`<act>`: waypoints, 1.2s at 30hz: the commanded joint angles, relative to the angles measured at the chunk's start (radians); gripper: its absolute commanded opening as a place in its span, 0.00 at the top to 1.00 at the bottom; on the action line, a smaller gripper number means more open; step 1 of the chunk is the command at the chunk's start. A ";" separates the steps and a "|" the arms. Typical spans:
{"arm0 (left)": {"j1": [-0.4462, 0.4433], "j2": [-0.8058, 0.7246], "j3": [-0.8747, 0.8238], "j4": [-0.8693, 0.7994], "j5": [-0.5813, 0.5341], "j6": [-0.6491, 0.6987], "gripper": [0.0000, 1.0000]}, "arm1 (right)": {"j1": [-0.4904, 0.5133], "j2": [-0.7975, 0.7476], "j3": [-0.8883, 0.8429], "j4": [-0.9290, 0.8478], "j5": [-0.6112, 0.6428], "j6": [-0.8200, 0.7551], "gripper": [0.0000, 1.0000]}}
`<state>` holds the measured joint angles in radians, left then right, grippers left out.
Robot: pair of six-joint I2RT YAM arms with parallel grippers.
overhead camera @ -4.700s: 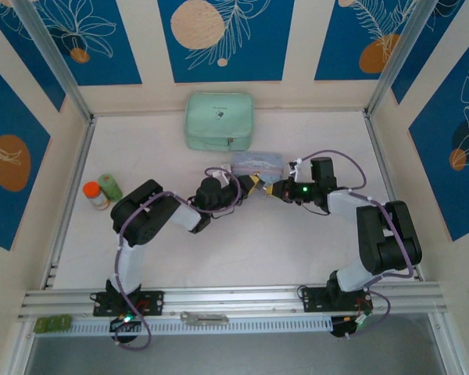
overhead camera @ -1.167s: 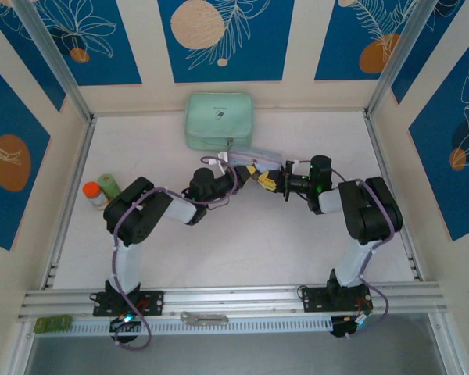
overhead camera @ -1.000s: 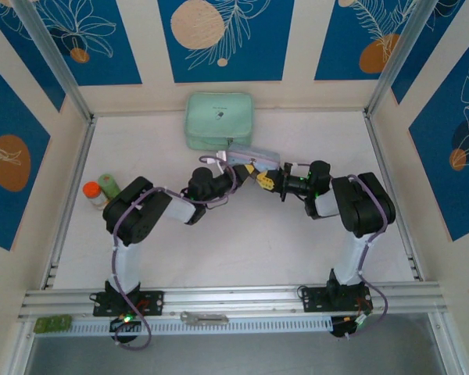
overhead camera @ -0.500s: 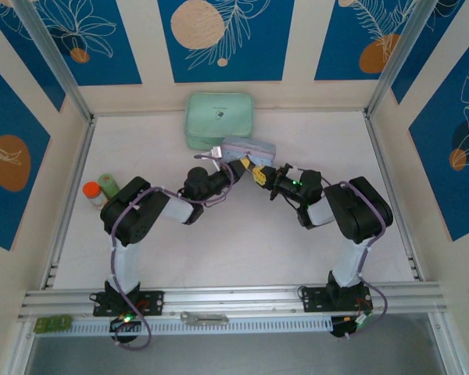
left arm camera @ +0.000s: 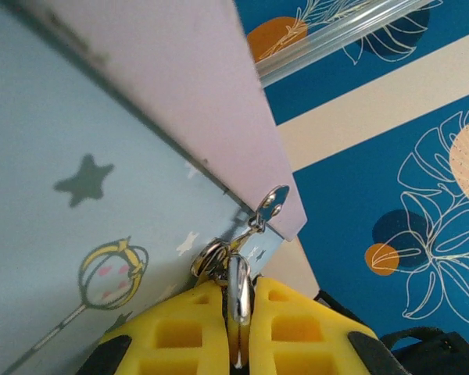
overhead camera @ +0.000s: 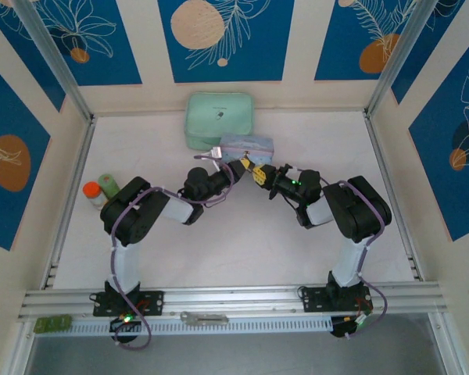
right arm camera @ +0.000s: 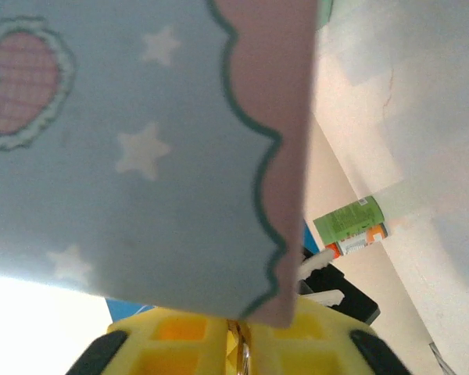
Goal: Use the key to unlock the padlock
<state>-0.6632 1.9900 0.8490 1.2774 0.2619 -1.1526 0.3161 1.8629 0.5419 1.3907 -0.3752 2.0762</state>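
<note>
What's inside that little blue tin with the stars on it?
Its contents are hidden: the light-blue tin looks closed. Outside, a silvery padlock hangs by its clasp, pinched by the left tool.

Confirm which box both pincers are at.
The light-blue cartoon tin, where left pincer and right pincer meet; the mint-green case sits farther back.

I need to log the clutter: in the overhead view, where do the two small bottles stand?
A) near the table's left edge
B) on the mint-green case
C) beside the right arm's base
A: the two small bottles stand side by side near the left edge of the table.
</note>
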 commanded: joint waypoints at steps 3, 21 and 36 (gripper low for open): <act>-0.196 -0.012 -0.017 0.131 0.462 -0.036 1.00 | 0.026 0.033 -0.009 -0.066 0.139 0.214 0.71; -0.191 0.061 -0.097 0.131 0.241 -0.076 1.00 | 0.009 -0.162 -0.185 -0.371 0.085 -0.085 0.51; -0.171 0.109 -0.178 0.130 0.152 -0.078 1.00 | -0.004 -0.565 -0.114 -1.231 0.219 -0.590 0.48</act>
<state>-0.8047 2.0773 0.6853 1.3502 0.3176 -1.2251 0.3195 1.3399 0.3866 0.3237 -0.2527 1.6211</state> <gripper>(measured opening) 0.088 0.520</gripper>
